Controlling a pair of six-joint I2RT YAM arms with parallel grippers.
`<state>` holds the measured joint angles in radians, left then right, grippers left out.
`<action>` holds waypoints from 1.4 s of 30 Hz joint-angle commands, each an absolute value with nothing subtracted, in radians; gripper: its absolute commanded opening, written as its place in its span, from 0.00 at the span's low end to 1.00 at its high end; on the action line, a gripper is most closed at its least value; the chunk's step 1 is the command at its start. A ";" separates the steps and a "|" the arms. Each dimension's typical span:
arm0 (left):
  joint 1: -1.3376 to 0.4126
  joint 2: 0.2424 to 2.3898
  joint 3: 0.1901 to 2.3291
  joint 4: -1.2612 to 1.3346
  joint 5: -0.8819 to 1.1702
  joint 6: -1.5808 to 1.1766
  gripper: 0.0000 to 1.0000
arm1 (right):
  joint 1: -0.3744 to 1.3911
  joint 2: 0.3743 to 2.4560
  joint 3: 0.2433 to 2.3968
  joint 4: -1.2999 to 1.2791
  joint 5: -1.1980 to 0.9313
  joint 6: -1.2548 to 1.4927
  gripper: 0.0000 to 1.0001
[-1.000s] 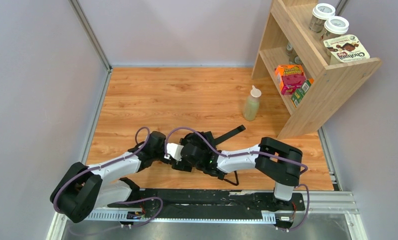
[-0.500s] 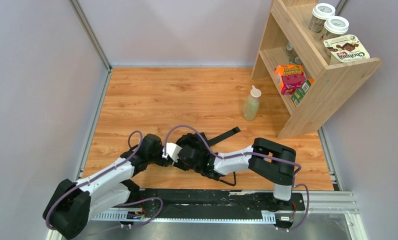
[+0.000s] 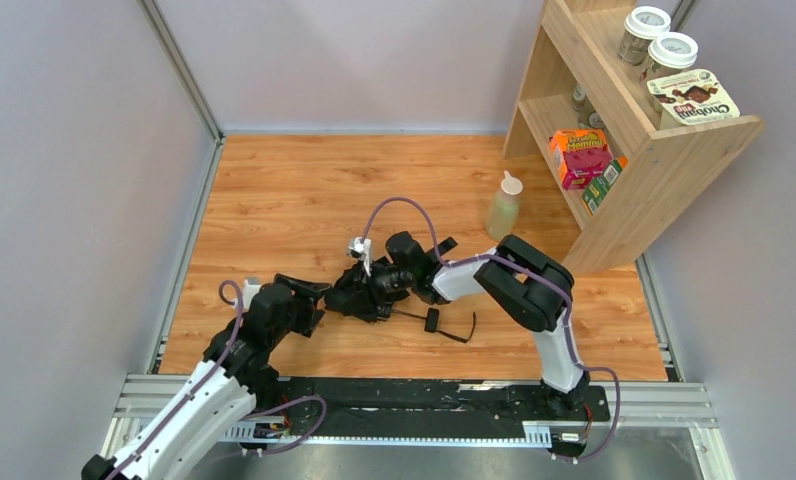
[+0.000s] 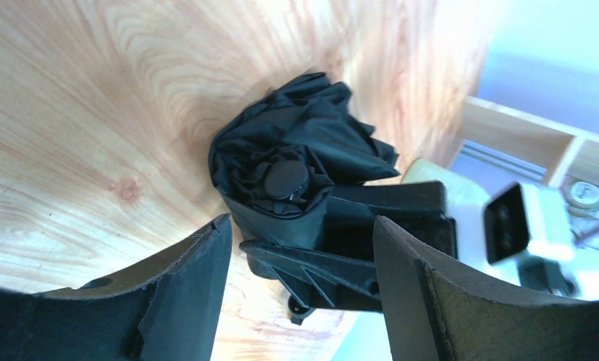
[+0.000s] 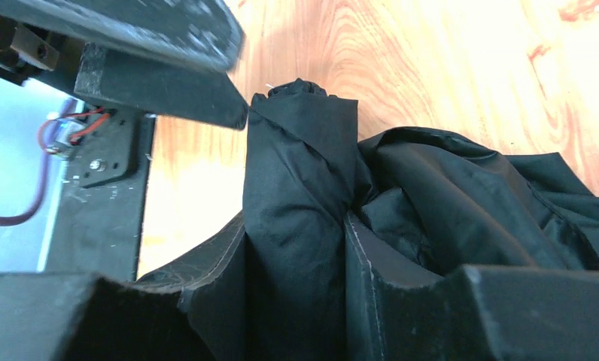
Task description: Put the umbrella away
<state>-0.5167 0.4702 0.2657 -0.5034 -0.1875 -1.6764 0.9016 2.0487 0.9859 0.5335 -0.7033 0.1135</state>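
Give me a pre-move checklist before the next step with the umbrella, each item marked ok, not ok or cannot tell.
1. Right gripper shut on the umbrella canopy: ok.
2. Left gripper open, touching nothing: ok.
3. Umbrella cap in line with the left gripper's gap: ok.
4. Canopy bundled tight: not ok, loose folds.
5. Handle and strap clear of both arms: ok.
6. Squeeze bottle away from both arms: ok.

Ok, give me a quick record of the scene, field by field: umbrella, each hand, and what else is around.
umbrella: black, folded and bunched, lying on the wooden table
right hand: shut on the umbrella's fabric
left hand: open, apart from the umbrella, facing its end
bottle: upright, beside the shelf
shelf: far right, holding boxes and jars
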 commanded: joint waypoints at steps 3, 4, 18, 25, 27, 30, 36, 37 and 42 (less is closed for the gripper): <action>-0.511 0.357 0.233 -0.517 -0.253 -1.638 0.76 | 0.841 2.316 0.977 0.236 -0.880 0.316 0.00; -0.511 0.365 0.218 -0.503 -0.230 -1.652 0.76 | 0.832 2.344 0.983 0.253 -0.897 0.354 0.00; -0.511 0.643 0.187 -0.173 -0.111 -1.729 0.77 | 0.805 2.454 1.121 0.158 -0.920 0.413 0.00; -0.511 0.753 0.223 -0.230 -0.089 -1.805 0.77 | 0.801 2.457 1.154 0.141 -0.923 0.417 0.00; -0.511 0.799 0.200 -0.186 -0.104 -1.822 0.77 | 0.796 2.456 1.154 0.144 -0.928 0.419 0.00; -0.511 0.900 0.170 -0.109 -0.138 -1.803 0.77 | 0.795 2.462 1.161 0.140 -0.940 0.419 0.00; -0.512 1.092 0.095 0.032 -0.181 -1.743 0.66 | 0.793 2.467 1.200 0.072 -0.953 0.374 0.00; -0.511 1.098 0.083 0.053 -0.187 -1.738 0.59 | 0.793 2.464 1.203 0.068 -0.956 0.373 0.00; -0.512 1.048 0.045 0.023 -0.227 -1.666 0.29 | 0.795 2.425 1.226 0.009 -0.956 0.341 0.00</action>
